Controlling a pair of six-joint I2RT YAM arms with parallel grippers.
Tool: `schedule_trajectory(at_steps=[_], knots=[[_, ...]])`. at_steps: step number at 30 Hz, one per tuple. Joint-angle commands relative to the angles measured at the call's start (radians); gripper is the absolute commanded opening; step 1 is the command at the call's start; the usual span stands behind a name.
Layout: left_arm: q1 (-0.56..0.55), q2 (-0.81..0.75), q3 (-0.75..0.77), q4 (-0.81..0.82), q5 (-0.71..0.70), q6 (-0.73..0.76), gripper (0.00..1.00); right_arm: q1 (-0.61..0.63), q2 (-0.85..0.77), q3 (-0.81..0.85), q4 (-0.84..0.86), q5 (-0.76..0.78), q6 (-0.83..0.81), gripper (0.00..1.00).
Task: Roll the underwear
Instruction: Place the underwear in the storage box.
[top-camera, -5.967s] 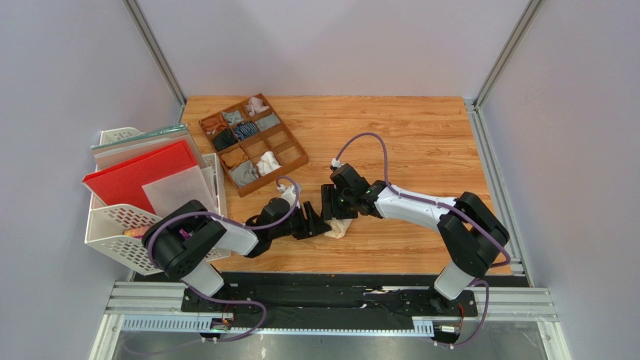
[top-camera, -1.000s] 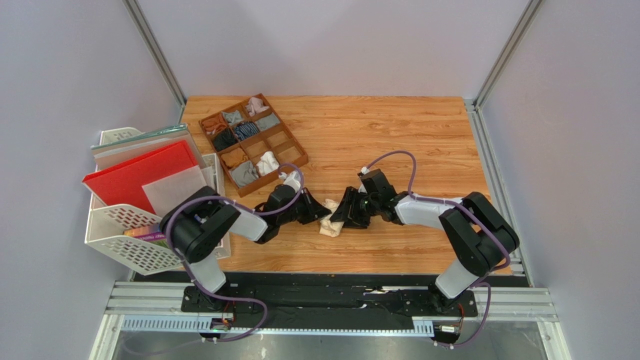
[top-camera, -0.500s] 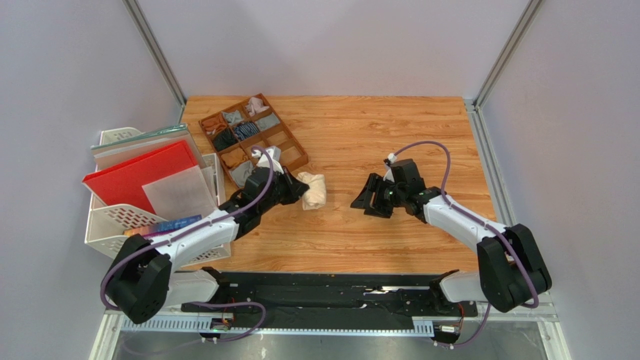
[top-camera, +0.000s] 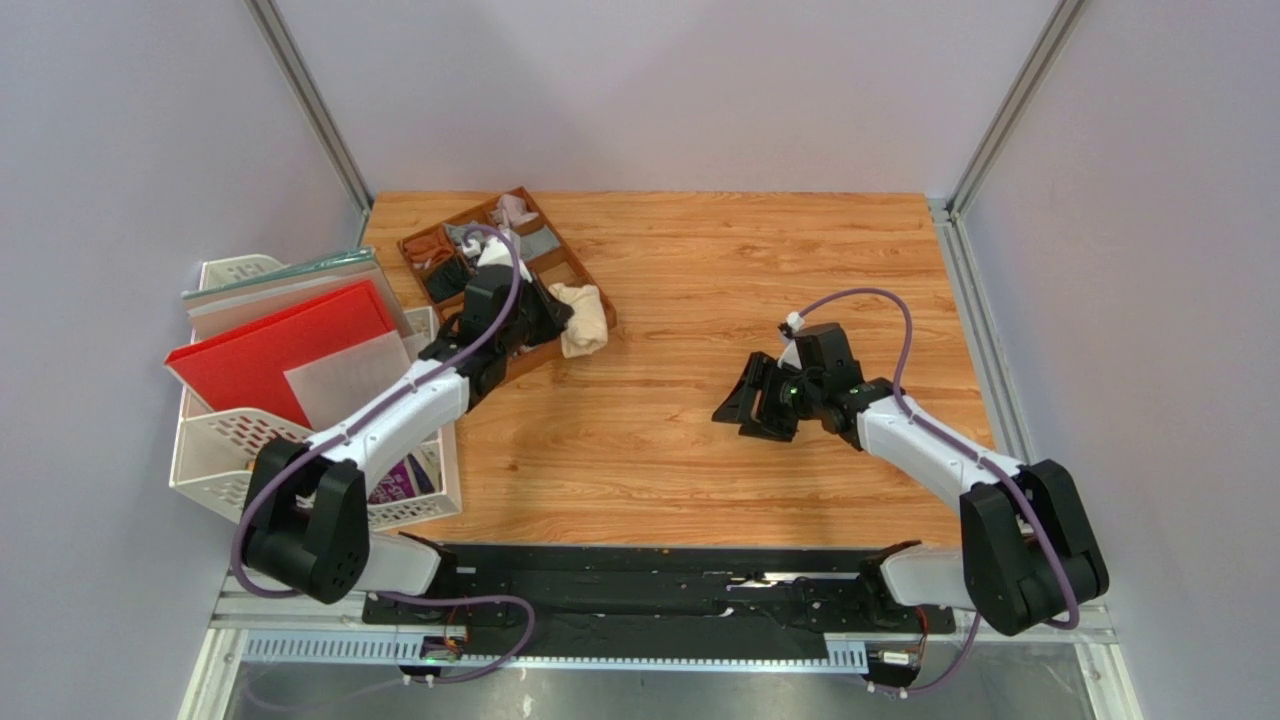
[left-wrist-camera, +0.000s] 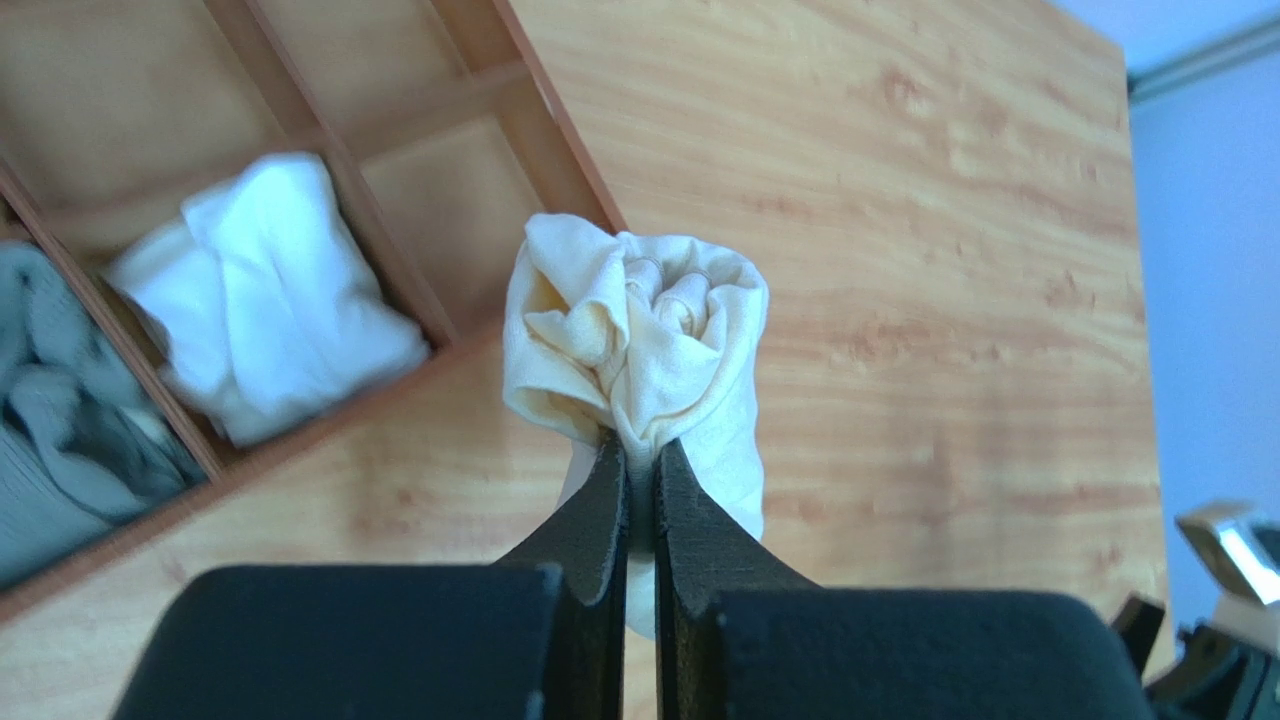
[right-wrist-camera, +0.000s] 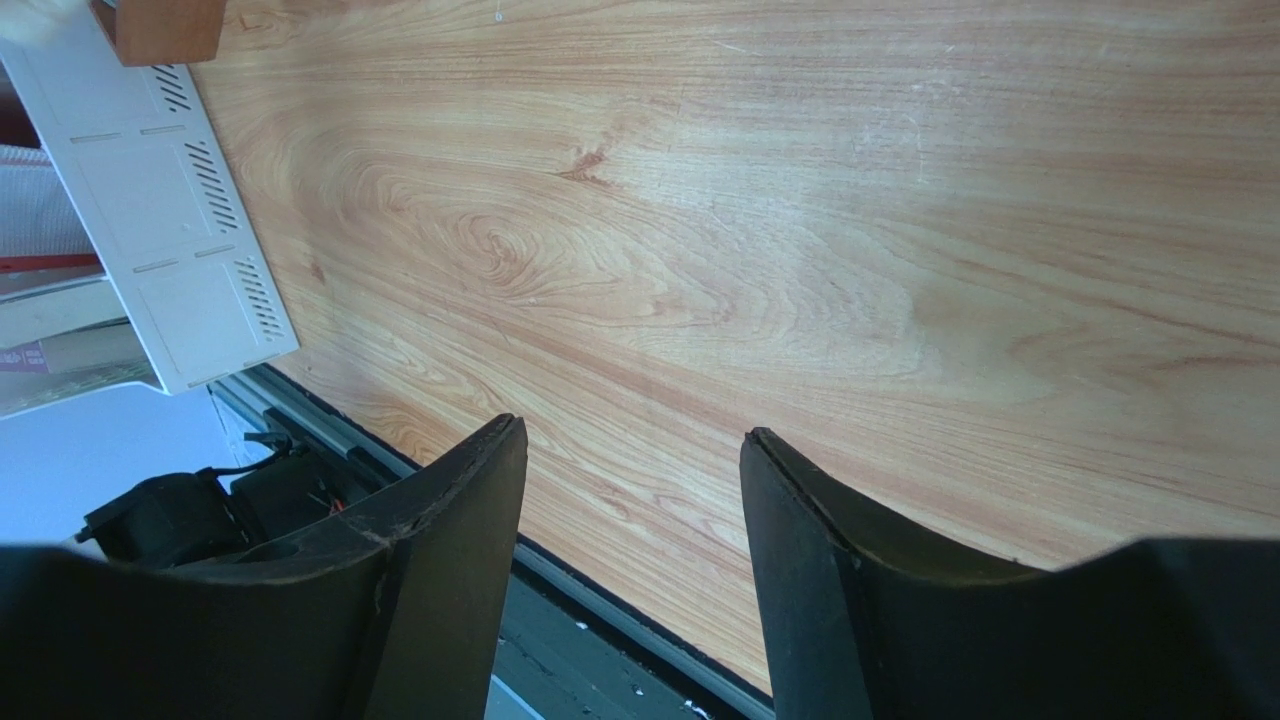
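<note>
A rolled cream-beige underwear (left-wrist-camera: 639, 323) hangs pinched between the tips of my left gripper (left-wrist-camera: 639, 450). The top view places this roll (top-camera: 583, 320) and the left gripper (top-camera: 550, 315) over the right corner of the brown divided tray (top-camera: 595, 311). A rolled white underwear (left-wrist-camera: 263, 323) lies in a tray (left-wrist-camera: 556, 113) compartment beside it. Over bare table to the right of centre, my right gripper (top-camera: 747, 405) stands open. Nothing sits between its fingers in the right wrist view (right-wrist-camera: 631, 435).
Small grey (left-wrist-camera: 60, 435) and dark rolled garments fill other tray compartments. A white file rack (top-camera: 226, 465) holding a red folder (top-camera: 278, 353) stands at the left edge of the table. The table's near edge and black rail (right-wrist-camera: 601, 600) lie well to the near side of the right gripper.
My left arm has carried the beige roll away from the table's middle, up and left to the tray's corner. The right gripper drew back to the right, still open.
</note>
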Motion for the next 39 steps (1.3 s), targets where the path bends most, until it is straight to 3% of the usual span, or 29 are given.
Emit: schedule_trajectory(at_steps=[1, 10, 17, 27, 39], knots=[[0.081, 0.076, 0.110, 0.013, 0.035, 0.039, 0.00, -0.010, -0.036, 0.001, 0.005, -0.032, -0.017, 0.59], [0.146, 0.273, 0.288, 0.044, 0.141, 0.018, 0.00, -0.031, -0.022, 0.013, -0.009, -0.052, -0.035, 0.59], [0.144, 0.408, 0.321, 0.124, 0.199, -0.062, 0.00, -0.039, 0.007, 0.019, -0.009, -0.066, -0.043, 0.59], [0.144, 0.518, 0.318, 0.219, 0.152, -0.070, 0.00, -0.065, -0.007, 0.009, -0.021, -0.075, -0.059, 0.59], [0.135, 0.506, 0.233, 0.161, 0.065, -0.036, 0.00, -0.076, -0.004, 0.015, -0.023, -0.078, -0.058, 0.59]])
